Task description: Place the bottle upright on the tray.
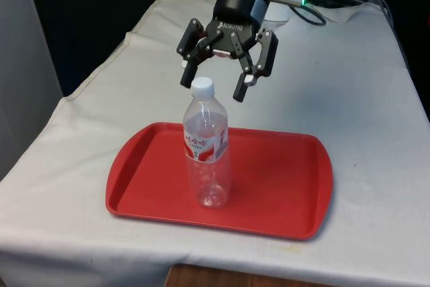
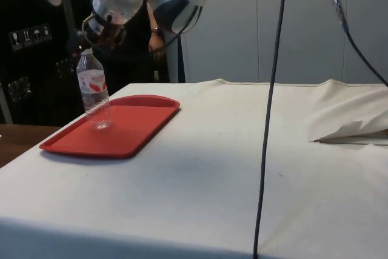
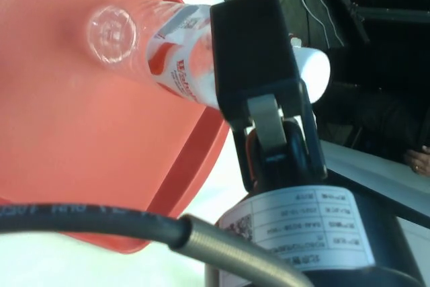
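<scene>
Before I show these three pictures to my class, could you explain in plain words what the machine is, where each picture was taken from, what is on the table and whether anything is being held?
The machine is a robot arm ending in a black gripper. One picture looks across the table at the robot, one looks from the table's side, and one comes from a camera on the wrist. On the white cloth lies a red tray. A clear bottle with a white cap stands upright on the tray. The gripper hangs open around the cap, with a gap on each side, so nothing is held.
</scene>
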`<state>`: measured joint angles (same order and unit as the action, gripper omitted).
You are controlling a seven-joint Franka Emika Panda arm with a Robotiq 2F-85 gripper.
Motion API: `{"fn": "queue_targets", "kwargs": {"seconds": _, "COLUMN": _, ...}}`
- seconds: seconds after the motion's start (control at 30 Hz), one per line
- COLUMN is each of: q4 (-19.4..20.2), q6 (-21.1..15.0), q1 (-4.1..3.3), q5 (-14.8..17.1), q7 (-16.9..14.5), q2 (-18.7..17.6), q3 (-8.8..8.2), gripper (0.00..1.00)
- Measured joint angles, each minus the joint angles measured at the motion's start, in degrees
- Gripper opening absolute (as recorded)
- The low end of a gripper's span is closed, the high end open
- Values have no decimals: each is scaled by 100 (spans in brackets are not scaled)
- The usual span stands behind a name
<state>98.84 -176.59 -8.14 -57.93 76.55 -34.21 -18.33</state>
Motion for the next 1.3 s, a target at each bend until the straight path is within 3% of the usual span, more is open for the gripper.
{"fn": "queue_targets", "kwargs": {"seconds": 0.37, "q4": 367, "q6": 6, "q1": -40, "q5": -97, "q7": 0, "q2": 413, "q3": 17, "gripper": 100}}
{"fn": "queue_targets", "kwargs": {"seconds": 1.3, "q4": 1037, "q6": 120, "q1": -46, "q5": -229, "q7": -6, "q2": 1289, "q3": 149, "gripper": 100}}
